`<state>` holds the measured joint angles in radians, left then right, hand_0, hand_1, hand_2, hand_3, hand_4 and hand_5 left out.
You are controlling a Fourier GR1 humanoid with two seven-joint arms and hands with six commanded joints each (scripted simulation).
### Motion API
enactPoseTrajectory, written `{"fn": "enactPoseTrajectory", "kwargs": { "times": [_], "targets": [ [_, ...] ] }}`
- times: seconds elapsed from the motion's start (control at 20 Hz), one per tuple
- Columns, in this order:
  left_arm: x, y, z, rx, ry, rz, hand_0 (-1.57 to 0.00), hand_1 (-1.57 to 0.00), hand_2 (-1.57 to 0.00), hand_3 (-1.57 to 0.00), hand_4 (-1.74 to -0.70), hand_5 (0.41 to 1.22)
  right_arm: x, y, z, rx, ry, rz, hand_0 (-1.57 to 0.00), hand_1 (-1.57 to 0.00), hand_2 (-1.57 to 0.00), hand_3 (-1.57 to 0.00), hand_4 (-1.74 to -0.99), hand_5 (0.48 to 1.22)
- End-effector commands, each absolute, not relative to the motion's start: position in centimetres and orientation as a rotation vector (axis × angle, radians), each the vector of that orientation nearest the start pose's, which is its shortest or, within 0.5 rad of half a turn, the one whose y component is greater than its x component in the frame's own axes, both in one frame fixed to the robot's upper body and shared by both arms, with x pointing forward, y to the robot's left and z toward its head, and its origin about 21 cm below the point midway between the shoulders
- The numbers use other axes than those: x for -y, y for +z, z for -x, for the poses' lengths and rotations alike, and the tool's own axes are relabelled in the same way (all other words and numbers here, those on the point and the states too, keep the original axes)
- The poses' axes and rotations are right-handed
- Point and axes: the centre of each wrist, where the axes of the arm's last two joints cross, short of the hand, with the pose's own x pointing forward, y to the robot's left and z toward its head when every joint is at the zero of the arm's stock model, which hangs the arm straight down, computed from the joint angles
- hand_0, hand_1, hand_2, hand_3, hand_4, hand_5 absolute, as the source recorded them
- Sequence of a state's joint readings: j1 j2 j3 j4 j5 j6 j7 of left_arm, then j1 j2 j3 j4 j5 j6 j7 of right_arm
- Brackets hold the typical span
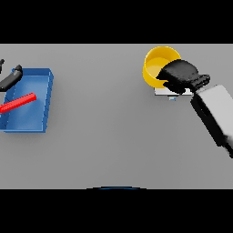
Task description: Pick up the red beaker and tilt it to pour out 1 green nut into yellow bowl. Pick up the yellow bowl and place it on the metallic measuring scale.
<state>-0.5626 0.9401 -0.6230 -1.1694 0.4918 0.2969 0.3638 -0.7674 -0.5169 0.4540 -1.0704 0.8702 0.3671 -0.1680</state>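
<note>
The yellow bowl (157, 61) is held in the air by my right hand at the far right of the table, above the metallic scale (169, 93), of which only a pale strip shows below it. My right hand (181, 76) covers the bowl's near right rim with its fingers curled over the edge. The red beaker (19, 103) lies on its side inside a blue tray (45, 98) at the far left. My left hand (11, 78) hovers over the tray's far left corner with relaxed fingers, apart from the beaker. No green nut is visible.
The blue tray sits against the table's left edge. My right forearm (216, 113) crosses the right side of the table from the lower right toward the bowl.
</note>
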Motion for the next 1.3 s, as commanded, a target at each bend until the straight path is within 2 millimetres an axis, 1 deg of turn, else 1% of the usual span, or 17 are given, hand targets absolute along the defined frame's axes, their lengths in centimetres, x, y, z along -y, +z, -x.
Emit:
{"fn": "enactPoseTrajectory", "kwargs": {
  "times": [0.0,0.05,0.2,0.3,0.35,0.4,0.45,0.55,0.7,0.8,0.9,0.95,1.0,1.05,1.1,1.15,1.25],
  "targets": [
    [-35.0,10.8,-34.3,1.107,-0.384,-0.593,0.0,0.0,0.0,0.0,-0.74,0.738,22.5,11.6,-40.4,1.245,1.805,0.736,-1.57,-1.57,-1.55,-1.15,-1.741,1.221],
    [-35.0,10.7,-34.2,1.102,-0.392,-0.594,0.0,0.0,0.0,0.0,-0.73,0.735,22.8,11.3,-40.7,1.227,1.784,0.76,-1.57,-1.57,-1.54,-1.15,-1.741,1.221],
    [-34.9,10.4,-34.1,1.087,-0.402,-0.597,0.0,0.0,0.0,0.0,-0.72,0.725,24.4,10.3,-41.3,1.201,1.751,0.759,-1.57,-1.57,-1.5,-1.17,-1.741,1.221],
    [-34.8,10.9,-34.5,1.101,-0.402,-0.603,0.0,0.0,0.0,0.0,-0.72,0.717,24.6,9.9,-41.9,1.181,1.72,0.765,-1.57,-1.57,-1.47,-1.24,-1.741,1.221],
    [-35.0,10.9,-34.3,1.104,-0.398,-0.604,0.0,0.0,0.0,0.0,-0.72,0.714,25.3,9.5,-42.1,1.169,1.709,0.756,-1.57,-1.57,-1.46,-1.27,-1.741,1.221],
    [-34.9,10.3,-34.1,1.105,-0.402,-0.593,0.0,0.0,0.0,0.0,-0.73,0.713,25.8,9.2,-42.3,1.155,1.691,0.756,-1.57,-1.57,-1.45,-1.29,-1.741,1.221],
    [-35.0,10.5,-34.2,1.105,-0.397,-0.597,0.0,0.0,0.0,0.0,-0.72,0.712,26.0,8.8,-42.4,1.146,1.677,0.75,-1.57,-1.57,-1.44,-1.32,-1.741,1.221],
    [-34.8,10.5,-34.3,1.089,-0.407,-0.596,0.0,0.0,0.0,0.0,-0.72,0.71,25.8,8.1,-42.6,1.14,1.669,0.731,-1.57,-1.57,-1.42,-1.35,-1.741,1.221],
    [-35.0,10.8,-34.2,1.101,-0.394,-0.593,0.0,0.0,0.0,0.0,-0.73,0.713,26.4,7.7,-42.7,1.114,1.635,0.697,-1.53,-1.57,-1.38,-1.44,-1.741,1.221],
    [-34.9,10.6,-34.1,1.097,-0.404,-0.595,0.0,0.0,0.0,0.0,-0.73,0.712,25.8,7.6,-42.8,1.105,1.641,0.685,-1.42,-1.57,-1.36,-1.49,-1.741,1.221],
    [-34.6,10.5,-34.3,1.09,-0.409,-0.594,0.0,0.0,0.0,0.0,-0.73,0.715,26.1,7.6,-42.9,1.094,1.645,0.677,-1.4,-1.57,-1.39,-1.36,-1.741,1.221],
    [-34.7,10.4,-34.3,1.085,-0.408,-0.593,0.0,0.0,0.0,0.0,-0.73,0.717,25.9,7.6,-42.9,1.091,1.635,0.676,-1.33,-1.46,-1.42,-1.2,-1.741,1.221],
    [-34.7,10.6,-34.3,1.09,-0.401,-0.601,0.0,0.0,0.0,0.0,-0.73,0.72,26.4,7.6,-42.9,1.101,1.631,0.654,-1.13,-1.32,-1.33,-1.06,-1.701,1.221],
    [-34.6,10.6,-34.4,1.091,-0.404,-0.595,0.0,0.0,0.0,0.0,-0.73,0.723,26.4,7.6,-42.9,1.104,1.622,0.653,-0.9,-1.15,-1.19,-0.94,-1.66,1.143],
    [-34.6,10.7,-34.5,1.092,-0.408,-0.598,0.0,0.0,0.0,0.0,-0.73,0.728,26.4,7.6,-43.0,1.094,1.606,0.646,-0.72,-0.98,-1.04,-0.83,-1.619,1.072],
    [-34.9,10.5,-34.5,1.095,-0.406,-0.591,0.0,0.0,0.0,0.0,-0.73,0.729,26.5,7.9,-43.1,1.086,1.602,0.646,-0.58,-0.83,-0.91,-0.74,-1.588,1.016],
    [-34.8,10.3,-34.5,1.09,-0.41,-0.595,0.0,0.0,0.0,0.0,-0.73,0.717,26.5,7.3,-42.9,1.056,1.615,0.645,-0.37,-0.58,-0.69,-0.61,-1.539,0.933]
  ]
}}
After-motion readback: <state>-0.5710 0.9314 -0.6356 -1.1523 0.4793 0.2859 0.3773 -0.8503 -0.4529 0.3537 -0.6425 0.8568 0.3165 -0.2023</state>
